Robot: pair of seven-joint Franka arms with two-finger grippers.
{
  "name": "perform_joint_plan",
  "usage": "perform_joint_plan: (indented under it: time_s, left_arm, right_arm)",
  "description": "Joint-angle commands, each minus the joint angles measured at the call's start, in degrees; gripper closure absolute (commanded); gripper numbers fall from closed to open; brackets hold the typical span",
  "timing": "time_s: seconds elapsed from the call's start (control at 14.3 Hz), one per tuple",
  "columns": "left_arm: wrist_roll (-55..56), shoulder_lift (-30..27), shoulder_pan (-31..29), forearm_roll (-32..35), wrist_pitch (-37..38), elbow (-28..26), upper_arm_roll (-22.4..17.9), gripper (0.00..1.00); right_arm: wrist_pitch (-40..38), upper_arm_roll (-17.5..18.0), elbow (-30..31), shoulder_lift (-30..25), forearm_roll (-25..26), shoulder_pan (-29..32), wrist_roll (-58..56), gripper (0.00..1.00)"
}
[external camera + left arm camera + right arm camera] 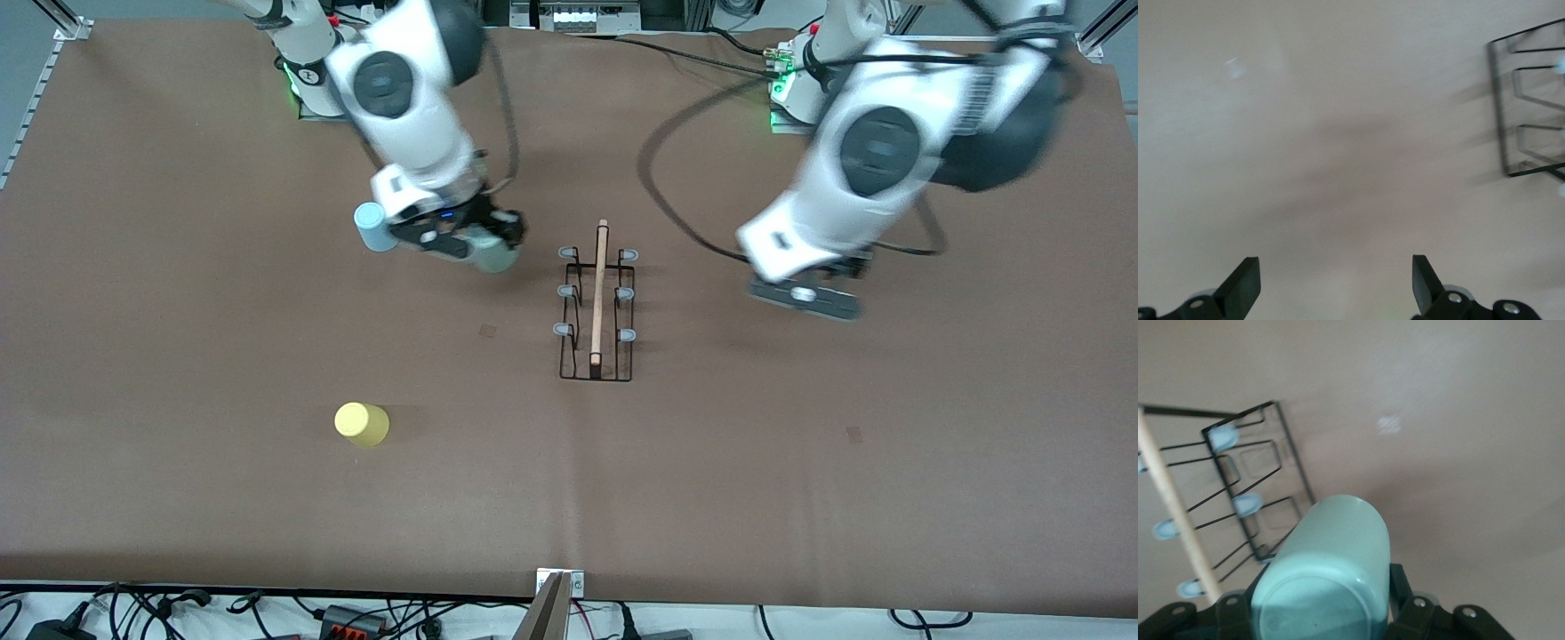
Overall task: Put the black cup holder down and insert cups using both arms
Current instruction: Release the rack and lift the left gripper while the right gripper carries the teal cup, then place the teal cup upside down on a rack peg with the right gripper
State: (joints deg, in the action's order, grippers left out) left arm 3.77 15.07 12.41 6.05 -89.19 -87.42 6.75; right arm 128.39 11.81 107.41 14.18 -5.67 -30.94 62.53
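We see the black cup holder [597, 302] mid-table. Right gripper [480, 238] beside it clamps the grey-green cup [1325, 577]: probably light, slick, so grip sidewalls. Left gripper [1336, 283] spread wide, empty.

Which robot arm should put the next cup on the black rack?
The right arm. Its pincer is shut on the grey-green cup, up beside the rack, whose pegs are all bare. The left pincer is open and holds nothing.
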Motion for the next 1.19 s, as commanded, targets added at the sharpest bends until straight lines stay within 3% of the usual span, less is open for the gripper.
perform_joint_plan:
  time_s: [0.0, 0.21, 0.42, 0.7, 0.77, 0.84, 0.91, 0.98, 1.12]
  left_arm:
    - [-2.89, -2.58, -5.45, 0.01, 0.77, -2.05, 0.81, 0.0]
    - [-6.83, -5.47, -8.97, 0.19, -3.07, -7.3, 0.81, 0.0]
    - [-9.22, -11.71, -11.45, 0.1, -15.63, -18.37, 0.81, 0.0]
    - [-12.27, -12.25, -13.45, -0.51, -15.93, -16.66, 0.72, 0.0]
    - [-14.04, -12.17, -13.9, -0.52, -15.49, -15.51, 0.55, 0.0]
    - [-14.23, -11.99, -14.17, -0.69, -15.14, -14.8, 0.02, 0.0]
    - [-14.06, -11.64, -15.65, -1.21, -15.14, -13.67, 0.02, 0.0]
    - [-13.53, -10.77, -16.19, -1.57, -15.14, -12.26, 0.02, 0.0]
    - [-11.69, -8.49, -16.8, -2.27, -15.05, -8.58, 0.02, 0.0]
  right_arm:
    - [4.31, -0.47, -1.94, 3.74, 3.01, -3.85, 8.98, 0.97]
    - [4.76, -0.38, -3.69, 6.65, 6.19, -5.61, 12.78, 0.97]
    - [4.77, 0.59, -6.85, 9.2, 6.99, -5.88, 13.58, 0.97]
    - [5.55, 0.59, -7.74, 11.13, 8.29, -6.76, 13.93, 0.94]
    - [7.04, 0.59, -7.74, 11.75, 9.35, -6.85, 13.93, 0.85]
    - [7.66, 0.67, -7.74, 12.62, 9.45, -6.85, 13.93, 0.59]
    - [7.75, 0.59, -7.74, 13.07, 9.54, -6.85, 13.85, 0.11]
    - [7.67, 0.59, -7.74, 13.16, 9.62, -6.85, 13.41, 0.0]
    - [7.14, 0.5, -7.92, 12.37, 9.62, -6.24, 12.35, 0.0]
